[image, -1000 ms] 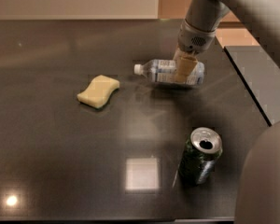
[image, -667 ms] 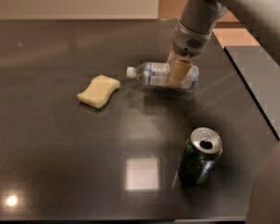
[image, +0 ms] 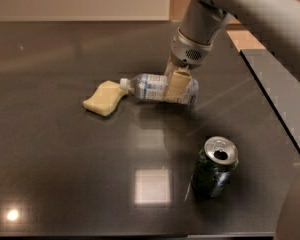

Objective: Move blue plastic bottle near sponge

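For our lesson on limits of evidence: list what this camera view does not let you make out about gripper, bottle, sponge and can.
Camera view:
1) Gripper, shut on the blue plastic bottle's middle: far finger hidden behind the bottle.
2) Bottle cap and sponge: they overlap, so contact cannot be told.
3) Bottle label: print blurred.
4) Can: markings too dark.
5) Arm: cut off by top and right edges.

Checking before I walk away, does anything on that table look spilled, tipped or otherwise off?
Nothing spilled. The blue plastic bottle lies sideways with the gripper clamped across it, cap end by the sponge. The green can stands upright, its top open.
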Available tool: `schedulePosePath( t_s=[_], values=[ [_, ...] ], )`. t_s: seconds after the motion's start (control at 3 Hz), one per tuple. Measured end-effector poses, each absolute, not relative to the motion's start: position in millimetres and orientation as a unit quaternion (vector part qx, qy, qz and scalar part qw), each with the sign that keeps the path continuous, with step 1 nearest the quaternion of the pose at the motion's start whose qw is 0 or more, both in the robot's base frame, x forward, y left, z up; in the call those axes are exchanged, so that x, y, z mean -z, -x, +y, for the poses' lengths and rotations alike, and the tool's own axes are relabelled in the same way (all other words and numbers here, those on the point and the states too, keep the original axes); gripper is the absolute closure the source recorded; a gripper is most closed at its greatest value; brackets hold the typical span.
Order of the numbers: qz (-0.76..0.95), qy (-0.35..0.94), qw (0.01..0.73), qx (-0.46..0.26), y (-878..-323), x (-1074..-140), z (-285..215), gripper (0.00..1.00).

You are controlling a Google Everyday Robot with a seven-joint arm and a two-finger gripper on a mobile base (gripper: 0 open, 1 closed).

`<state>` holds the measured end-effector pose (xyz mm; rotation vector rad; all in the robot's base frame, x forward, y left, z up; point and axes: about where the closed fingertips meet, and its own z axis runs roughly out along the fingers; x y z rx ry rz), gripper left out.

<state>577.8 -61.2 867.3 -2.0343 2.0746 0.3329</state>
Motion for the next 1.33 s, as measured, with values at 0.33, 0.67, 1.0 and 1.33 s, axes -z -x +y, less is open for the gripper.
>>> schedulePosePath(
  t_s=[0.33, 0.67, 1.0, 1.33],
  values=[
    [0.702, 0.693, 0.107, -0.123, -575.4, -863.0, -43.5, 1.00],
    [0.700, 0.694, 0.108, -0.130, -574.6, -861.3, -30.2, 0.83],
    [0.699, 0.694, 0.107, -0.132, -575.7, -859.0, -22.2, 0.59],
    [0.699, 0.694, 0.109, -0.132, -577.0, -858.0, -21.0, 0.36]
  ],
)
